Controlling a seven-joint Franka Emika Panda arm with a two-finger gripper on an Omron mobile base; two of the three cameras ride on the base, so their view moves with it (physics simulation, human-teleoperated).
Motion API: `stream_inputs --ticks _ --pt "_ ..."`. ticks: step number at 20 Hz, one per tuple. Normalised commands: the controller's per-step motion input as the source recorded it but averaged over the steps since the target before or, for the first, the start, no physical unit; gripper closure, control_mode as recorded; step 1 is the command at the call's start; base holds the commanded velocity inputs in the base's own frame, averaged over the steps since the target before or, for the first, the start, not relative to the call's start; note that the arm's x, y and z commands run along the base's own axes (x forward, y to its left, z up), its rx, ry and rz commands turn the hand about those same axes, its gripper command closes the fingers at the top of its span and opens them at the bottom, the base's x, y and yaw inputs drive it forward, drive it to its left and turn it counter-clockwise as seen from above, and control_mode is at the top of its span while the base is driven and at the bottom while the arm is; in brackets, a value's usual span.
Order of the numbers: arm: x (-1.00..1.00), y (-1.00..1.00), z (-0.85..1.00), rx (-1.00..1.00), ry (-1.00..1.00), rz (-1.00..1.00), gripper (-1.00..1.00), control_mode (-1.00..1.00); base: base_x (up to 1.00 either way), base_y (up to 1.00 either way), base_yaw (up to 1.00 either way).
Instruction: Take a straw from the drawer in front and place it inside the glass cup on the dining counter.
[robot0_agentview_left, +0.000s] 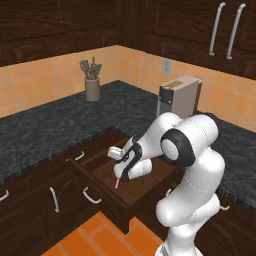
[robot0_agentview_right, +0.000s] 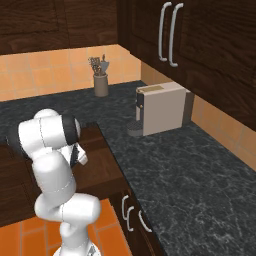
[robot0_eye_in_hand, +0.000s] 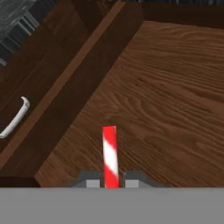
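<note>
The dark wooden drawer stands pulled out under the black worktop, and its floor is bare wood grain. My gripper hangs low inside it, pointing down, shut on the straw. In the hand view the straw is red with white stripes and rises between my two fingertips, with the gripper closed around its lower end. Its free end hovers just above the drawer floor, near the left wall. The glass cup and the dining counter are out of view.
A beige coffee machine and a utensil holder stand on the black granite worktop. A neighbouring drawer front with a silver handle lies left of the open drawer. Orange floor tiles lie below.
</note>
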Motion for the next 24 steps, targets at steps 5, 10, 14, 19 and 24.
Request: stream_inputs --ticks 5,10,14,19,24 --pt "0.39 -0.08 1.0 0.0 0.0 0.0 1.0 -1.0 0.0 0.0 0.0" --pt "-0.33 -0.13 1.0 -0.02 -0.12 0.06 1.0 -1.0 0.0 0.0 0.0" --pt "-0.46 -0.23 1.0 -0.01 -0.1 0.11 1.0 -1.0 0.0 0.0 0.0" --pt "-0.48 -0.24 1.0 -0.05 -0.07 0.15 1.0 -1.0 0.0 0.0 0.0" --pt "-0.75 -0.23 1.0 -0.21 -0.16 0.12 1.0 -1.0 0.0 0.0 0.0"
